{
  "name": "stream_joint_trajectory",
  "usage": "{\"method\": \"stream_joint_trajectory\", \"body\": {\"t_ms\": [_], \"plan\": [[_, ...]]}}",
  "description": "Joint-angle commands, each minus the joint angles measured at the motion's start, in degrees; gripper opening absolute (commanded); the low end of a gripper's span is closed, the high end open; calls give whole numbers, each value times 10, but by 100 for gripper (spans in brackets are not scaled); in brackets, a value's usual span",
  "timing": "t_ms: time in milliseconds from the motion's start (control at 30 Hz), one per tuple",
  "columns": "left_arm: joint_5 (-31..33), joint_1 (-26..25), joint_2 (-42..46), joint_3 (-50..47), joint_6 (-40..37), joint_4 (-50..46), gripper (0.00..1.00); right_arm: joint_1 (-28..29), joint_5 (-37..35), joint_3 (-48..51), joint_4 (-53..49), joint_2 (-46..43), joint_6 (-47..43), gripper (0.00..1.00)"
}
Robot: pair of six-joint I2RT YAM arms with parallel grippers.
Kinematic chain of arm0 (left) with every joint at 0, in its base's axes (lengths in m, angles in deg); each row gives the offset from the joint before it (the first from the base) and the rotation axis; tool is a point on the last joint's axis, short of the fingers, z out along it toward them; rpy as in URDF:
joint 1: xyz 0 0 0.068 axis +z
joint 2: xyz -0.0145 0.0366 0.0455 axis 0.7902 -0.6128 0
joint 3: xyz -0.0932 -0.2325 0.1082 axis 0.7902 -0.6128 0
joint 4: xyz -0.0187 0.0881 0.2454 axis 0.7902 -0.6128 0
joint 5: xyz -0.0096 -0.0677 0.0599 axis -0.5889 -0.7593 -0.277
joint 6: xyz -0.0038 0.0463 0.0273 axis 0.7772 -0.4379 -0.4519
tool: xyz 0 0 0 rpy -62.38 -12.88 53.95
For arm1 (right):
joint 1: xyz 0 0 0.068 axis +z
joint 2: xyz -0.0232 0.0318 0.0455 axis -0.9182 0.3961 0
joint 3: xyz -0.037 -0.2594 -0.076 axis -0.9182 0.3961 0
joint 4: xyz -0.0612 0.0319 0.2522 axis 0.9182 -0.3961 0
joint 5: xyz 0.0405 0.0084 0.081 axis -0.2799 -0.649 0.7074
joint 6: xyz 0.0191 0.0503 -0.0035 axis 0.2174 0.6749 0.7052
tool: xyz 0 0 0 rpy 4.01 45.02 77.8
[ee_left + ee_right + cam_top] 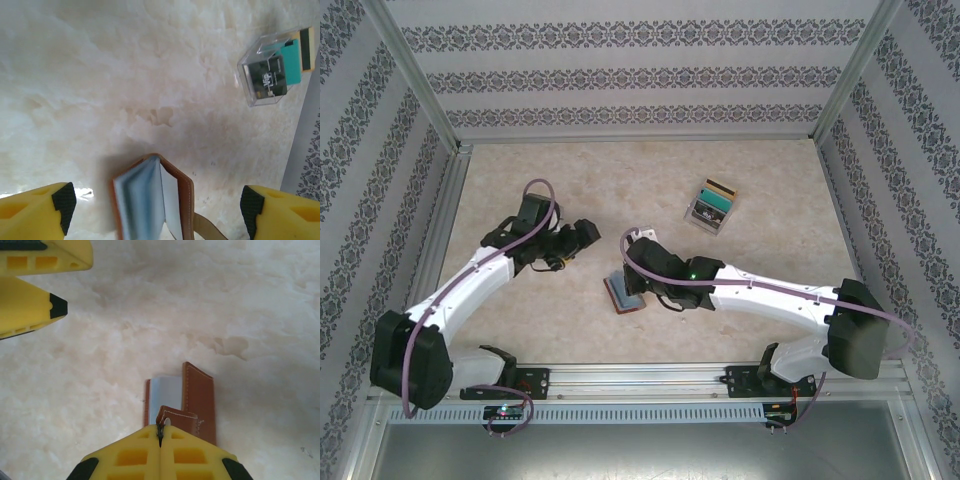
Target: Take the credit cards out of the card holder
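Opening step: right fingers (130, 452) clenched on the flap (176, 416) of the card holder (200, 395), left fingers (282, 212) released at its eleven o'clock; next, left should pinch out a card.

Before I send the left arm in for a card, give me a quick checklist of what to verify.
1. Right gripper clamped on the holder flap: ok.
2. Left gripper open: ok.
3. Holder between the left fingers: ok, though off centre in the left wrist view.
4. Pockets exposed: ok, holder stands partly open.
5. Card edge to grab: cannot tell.
6. Clear box apart from the holder: ok.
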Motion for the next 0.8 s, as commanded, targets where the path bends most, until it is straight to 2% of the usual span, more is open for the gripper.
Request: {"method": "stream_joint_trajectory", "body": {"t_ms": [0,267,400,433,567,633,700,767], "plan": [[4,6,18,-13,-28,-41,88,-8,-10,-2,-8,0,-5,0],[-22,6,19,-32,-30,-25,88,-51,-65,102,-39,-62,25,0],[-39,4,12,-37,-32,-6,88,-93,-51,167,-33,-87,27,0],[-43,4,10,-39,-32,-2,88,-101,-45,176,-32,-87,26,5],[-51,-5,3,-39,-39,7,87,-110,-18,179,-31,-89,18,36],[-57,-10,1,-42,-42,16,86,-111,0,176,-15,-88,15,47],[-61,-16,-4,-46,-41,25,85,-111,13,171,-2,-77,14,54],[-65,-22,-9,-49,-42,32,84,-111,30,161,4,-56,11,54]]}}
